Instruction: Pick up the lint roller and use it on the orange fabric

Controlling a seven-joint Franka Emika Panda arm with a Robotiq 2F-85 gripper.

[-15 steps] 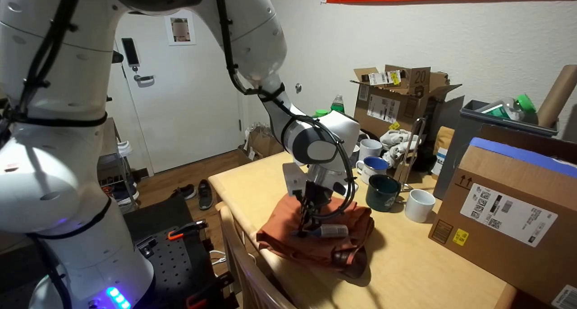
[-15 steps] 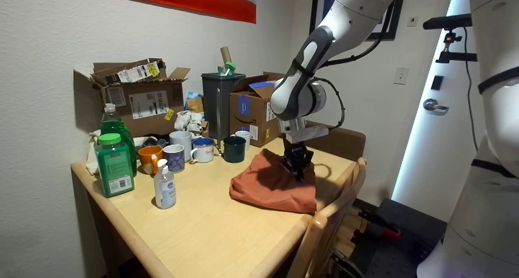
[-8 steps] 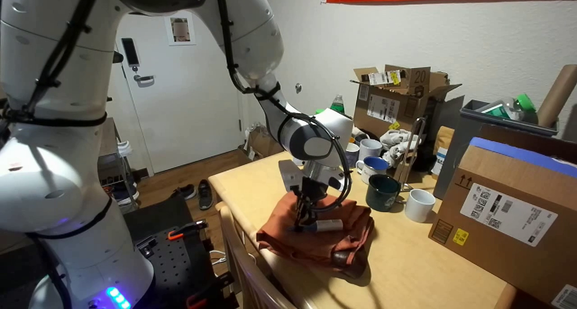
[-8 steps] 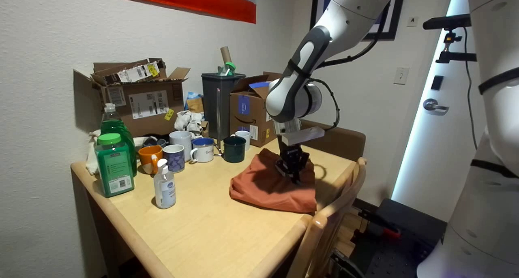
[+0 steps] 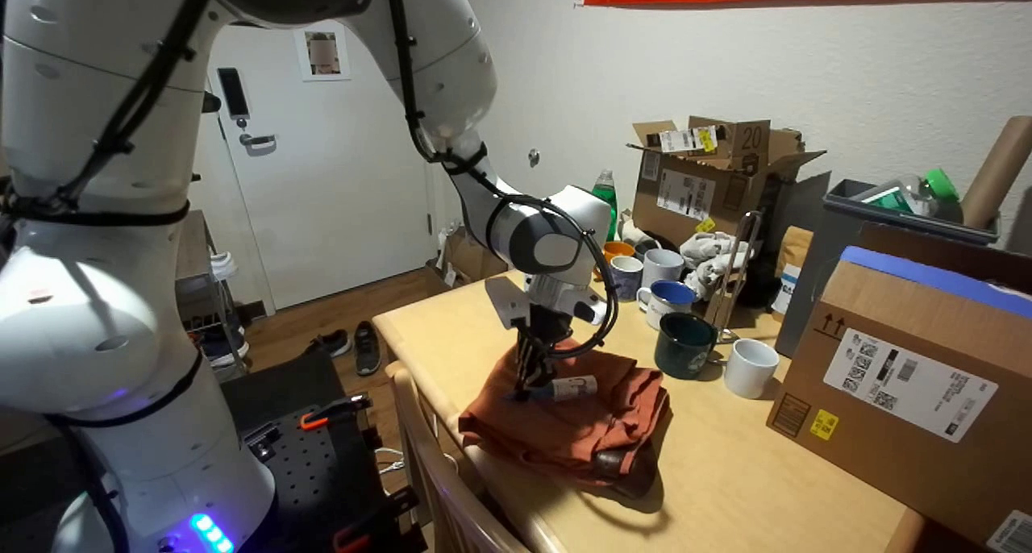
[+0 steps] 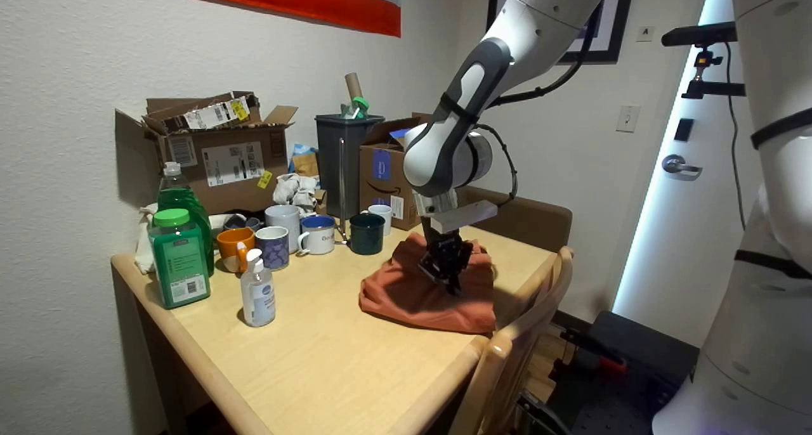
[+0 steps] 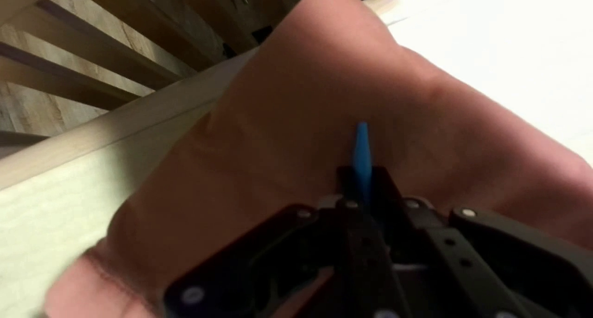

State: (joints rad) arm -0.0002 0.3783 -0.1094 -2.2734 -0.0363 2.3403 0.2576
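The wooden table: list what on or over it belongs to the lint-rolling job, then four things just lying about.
For the job:
slim blue-and-white lint roller
black two-fingered tool, shut on it
folded rust-orange cloth, below

Lying about:
square plastic jar with green cap
clear plastic pump bottle
orange mug
white mug with blue inside

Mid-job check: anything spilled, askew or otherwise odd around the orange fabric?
In an exterior view, a dark glossy brown patch shows at the edge of the orange fabric, odd against its plain orange; I can't tell what it is. I see no spill, and the gripper is shut on the lint roller.
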